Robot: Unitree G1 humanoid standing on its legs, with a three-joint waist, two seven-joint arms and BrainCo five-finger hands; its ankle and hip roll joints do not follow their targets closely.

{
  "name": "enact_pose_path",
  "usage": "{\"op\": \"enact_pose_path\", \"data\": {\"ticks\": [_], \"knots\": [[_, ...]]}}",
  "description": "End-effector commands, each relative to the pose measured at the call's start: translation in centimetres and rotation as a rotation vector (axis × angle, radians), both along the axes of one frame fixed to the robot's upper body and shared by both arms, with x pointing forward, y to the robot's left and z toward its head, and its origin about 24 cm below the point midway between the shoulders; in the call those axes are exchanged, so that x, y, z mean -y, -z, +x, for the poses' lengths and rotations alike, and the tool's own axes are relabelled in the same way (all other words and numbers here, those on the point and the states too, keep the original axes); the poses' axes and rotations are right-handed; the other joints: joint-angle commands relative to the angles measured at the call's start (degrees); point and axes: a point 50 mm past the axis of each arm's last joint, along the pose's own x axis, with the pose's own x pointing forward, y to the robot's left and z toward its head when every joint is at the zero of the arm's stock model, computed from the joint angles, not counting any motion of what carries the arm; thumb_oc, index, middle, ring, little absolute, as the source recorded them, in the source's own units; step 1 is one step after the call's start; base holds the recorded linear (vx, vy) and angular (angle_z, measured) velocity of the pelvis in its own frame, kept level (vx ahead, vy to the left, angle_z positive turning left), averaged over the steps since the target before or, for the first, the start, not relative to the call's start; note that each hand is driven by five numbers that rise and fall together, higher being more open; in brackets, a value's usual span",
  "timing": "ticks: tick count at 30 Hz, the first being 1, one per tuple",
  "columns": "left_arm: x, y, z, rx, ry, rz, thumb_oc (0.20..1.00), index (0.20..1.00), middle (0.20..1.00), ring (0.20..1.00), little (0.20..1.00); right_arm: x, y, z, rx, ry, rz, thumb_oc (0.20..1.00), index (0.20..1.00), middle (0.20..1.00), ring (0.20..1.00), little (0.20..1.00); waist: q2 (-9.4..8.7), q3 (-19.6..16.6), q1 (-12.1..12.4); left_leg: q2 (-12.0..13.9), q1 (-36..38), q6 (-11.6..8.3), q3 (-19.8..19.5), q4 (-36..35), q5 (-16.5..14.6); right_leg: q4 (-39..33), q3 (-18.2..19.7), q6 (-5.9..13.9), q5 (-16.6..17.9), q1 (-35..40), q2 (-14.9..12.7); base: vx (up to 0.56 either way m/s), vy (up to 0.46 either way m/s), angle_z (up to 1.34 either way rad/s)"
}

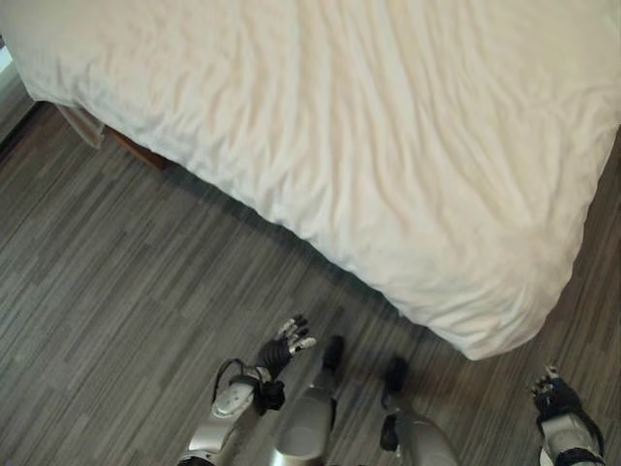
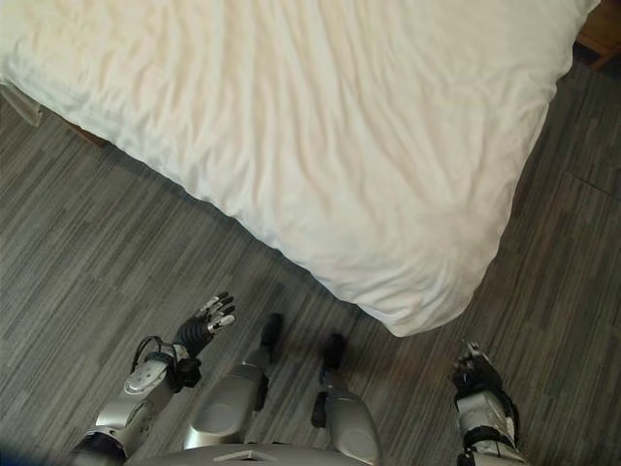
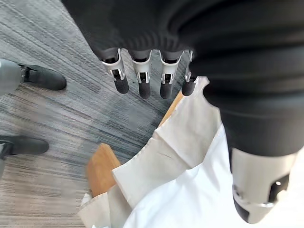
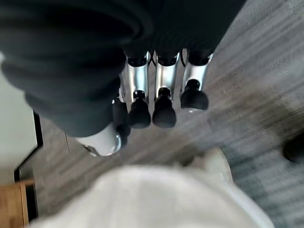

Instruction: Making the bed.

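Observation:
A white duvet (image 1: pixel 369 146) lies spread over the bed, lightly wrinkled, and its near corner (image 1: pixel 485 335) hangs down toward the floor. My left hand (image 1: pixel 281 351) hovers over the floor short of the bed's long edge, fingers (image 3: pixel 142 78) straight and apart, holding nothing. My right hand (image 1: pixel 555 396) hangs low beside the bed corner, to its right. Its fingers (image 4: pixel 164 95) are relaxed and empty, with the duvet corner (image 4: pixel 156 199) showing past them.
Grey striped flooring (image 1: pixel 116 291) runs along the bed's near side and round the corner. The wooden bed frame (image 3: pixel 99 166) shows under the hanging white sheet (image 3: pixel 175 156). A brown wooden piece (image 2: pixel 602 34) stands at the far right beyond the bed.

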Motion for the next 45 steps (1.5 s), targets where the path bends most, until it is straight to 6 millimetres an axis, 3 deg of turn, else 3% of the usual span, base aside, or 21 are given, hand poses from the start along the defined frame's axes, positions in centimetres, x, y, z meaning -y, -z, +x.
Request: {"op": "enact_pose_path", "data": {"ticks": [1,3,4,5,8,9,10,13,15,18,21,24,25,31,35,40,45], "knots": [[-0.2,-1.0,0.4,0.065,0.004,-0.029,1.000,1.000,1.000,1.000,1.000,3.5,-1.8,-2.3,0.019,0.065,-0.112,0.200,0.200,0.200,0.200,0.200,-2.02,-2.7,-1.8,-2.4,-2.6,1.28,-0.5,0.1,0.0,0.8,-0.9,-0.57,-0.3,4.3,0.4,0.00,-0.001,-0.06],[-0.6,-1.0,0.1,0.061,-0.008,-0.032,1.000,1.000,1.000,1.000,1.000,4.9,-3.6,-2.5,0.114,0.104,-0.177,0.200,0.200,0.200,0.200,0.200,-2.67,-3.6,-2.8,-2.2,-2.0,1.21,-0.2,0.1,-0.3,0.8,-0.5,-0.57,-0.3,4.6,0.4,0.00,-0.001,-0.03],[-0.6,-0.9,0.1,0.060,-0.007,-0.032,1.000,1.000,1.000,1.000,1.000,4.9,-3.6,-2.5,0.112,0.104,-0.177,0.200,0.200,0.200,0.200,0.200,-2.68,-3.6,-2.7,-2.2,-2.0,1.21,-0.2,0.1,-0.3,0.8,-0.5,-0.56,-0.3,4.7,0.4,-0.01,-0.007,-0.08],[-0.5,-1.0,0.1,0.063,-0.002,-0.032,1.000,1.000,1.000,1.000,1.000,5.3,-5.6,-1.3,0.229,0.088,-0.236,0.200,0.200,0.200,0.200,0.200,-3.01,-4.2,-3.4,-1.9,-1.7,1.16,0.1,0.1,-0.4,0.8,-0.2,-0.57,-0.3,4.6,0.4,0.00,-0.006,-0.12],[-0.5,-1.0,0.1,0.064,0.005,-0.031,1.000,1.000,1.000,1.000,1.000,5.1,-6.6,-0.5,0.287,0.069,-0.266,0.200,0.200,0.200,0.200,0.200,-3.16,-4.5,-3.6,-1.9,-1.6,1.13,0.2,0.1,-0.4,0.8,-0.1,-0.59,-0.3,4.7,0.5,-0.01,-0.009,-0.14],[-0.1,-1.2,0.3,0.072,0.028,-0.030,1.000,1.000,1.000,1.000,1.000,4.3,-8.6,1.9,0.373,-0.025,-0.321,0.200,0.200,0.200,0.200,0.200,-3.31,-4.7,-3.7,-1.8,-1.5,1.05,0.6,0.1,-0.4,0.8,0.0,-0.58,-0.2,4.7,0.5,-0.01,-0.006,-0.11],[-0.1,-1.2,0.3,0.072,0.027,-0.030,1.000,1.000,1.000,1.000,1.000,4.2,-8.6,2.0,0.373,-0.026,-0.321,0.200,0.200,0.200,0.200,0.200,-3.33,-4.7,-3.7,-1.8,-1.5,1.05,0.6,0.1,-0.4,0.8,0.0,-0.58,-0.2,4.7,0.5,-0.02,-0.011,-0.08],[0.6,-1.2,0.4,0.071,0.061,-0.031,1.000,1.000,1.000,1.000,1.000,2.5,-10.2,5.2,0.470,-0.119,-0.332,0.200,0.200,0.200,0.200,0.200,-3.01,-4.7,-3.2,-1.8,-1.3,1.12,0.9,0.1,-0.4,0.8,0.4,-0.60,-0.2,4.7,0.5,-0.01,-0.007,-0.07],[0.9,-1.2,0.3,0.065,0.082,-0.031,1.000,1.000,1.000,1.000,1.000,0.0,-11.1,8.1,0.529,-0.242,-0.322,0.200,0.200,0.200,0.200,0.200,-2.54,-4.6,-2.2,-1.9,-1.4,1.12,0.8,0.1,-0.3,0.8,0.3,-0.62,-0.1,4.5,0.4,0.00,-0.005,-0.02],[1.0,-1.1,0.2,0.062,0.087,-0.032,1.000,1.000,1.000,1.000,1.000,-0.9,-11.4,9.0,0.540,-0.287,-0.319,0.200,0.200,0.200,0.200,0.200,-2.42,-4.5,-1.9,-1.9,-1.4,1.11,0.8,0.1,-0.3,0.8,0.2,-0.63,-0.1,4.5,0.4,0.00,-0.004,-0.03],[0.9,-0.7,-0.3,0.038,0.088,-0.026,1.000,1.000,1.000,1.000,1.000,-4.2,-12.2,11.7,0.578,-0.456,-0.293,0.200,0.200,0.200,0.200,0.200,-1.97,-3.8,-0.5,-2.1,-1.6,1.18,0.5,0.1,-0.1,0.8,0.0,-0.68,-0.1,4.4,0.4,0.00,-0.006,0.02],[1.0,-0.5,-0.5,0.029,0.090,-0.027,1.000,1.000,1.000,1.000,1.000,-4.7,-12.3,12.4,0.578,-0.483,-0.292,0.200,0.200,0.200,0.200,0.200,-1.90,-3.6,-0.1,-2.2,-1.7,1.21,0.3,0.1,0.0,0.8,-0.2,-0.67,-0.1,4.3,0.4,0.00,-0.015,0.03],[1.2,-0.4,-0.5,0.023,0.101,-0.027,1.000,1.000,1.000,1.000,1.000,-4.9,-13.1,13.7,0.567,-0.512,-0.313,0.200,0.200,0.200,0.200,0.200,-1.76,-3.0,0.8,-2.3,-2.3,1.23,0.0,0.1,0.2,0.8,-0.4,-0.64,0.1,3.9,0.4,0.00,-0.017,0.07],[1.5,-0.5,-0.2,0.031,0.103,-0.031,1.000,1.000,1.000,1.000,1.000,-4.9,-13.2,14.9,0.533,-0.523,-0.318,0.200,0.200,0.200,0.200,0.200,-1.93,-2.2,1.9,-2.3,-3.4,1.28,-0.1,0.1,0.4,0.8,-0.3,-0.59,0.3,2.9,0.6,0.00,-0.004,0.02],[1.4,-0.2,-0.3,0.019,0.095,-0.026,1.000,1.000,1.000,1.000,1.000,-3.9,-12.5,14.9,0.452,-0.506,-0.332,0.200,0.200,0.200,0.200,0.200,-1.97,-1.6,2.4,-2.2,-3.9,1.36,-0.1,0.1,0.5,0.8,-0.3,-0.54,0.4,2.5,0.8,0.01,-0.005,-0.02],[1.2,0.0,-0.4,0.010,0.081,-0.025,1.000,1.000,1.000,1.000,1.000,-1.9,-10.4,13.6,0.331,-0.421,-0.292,0.200,0.200,0.200,0.200,0.200,-1.76,-1.1,2.9,-2.2,-4.2,1.48,-0.2,0.1,0.4,0.8,-0.2,-0.58,0.4,2.2,0.9,0.00,0.003,-0.02],[1.2,0.0,-0.4,0.008,0.072,-0.029,1.000,1.000,1.000,1.000,1.000,-1.8,-8.8,12.5,0.272,-0.407,-0.264,0.200,0.200,0.200,0.200,0.200,-1.67,-1.0,2.8,-2.3,-4.1,1.55,-0.2,0.1,0.3,0.8,-0.2,-0.56,0.4,2.2,0.8,0.00,0.000,0.00]]}}
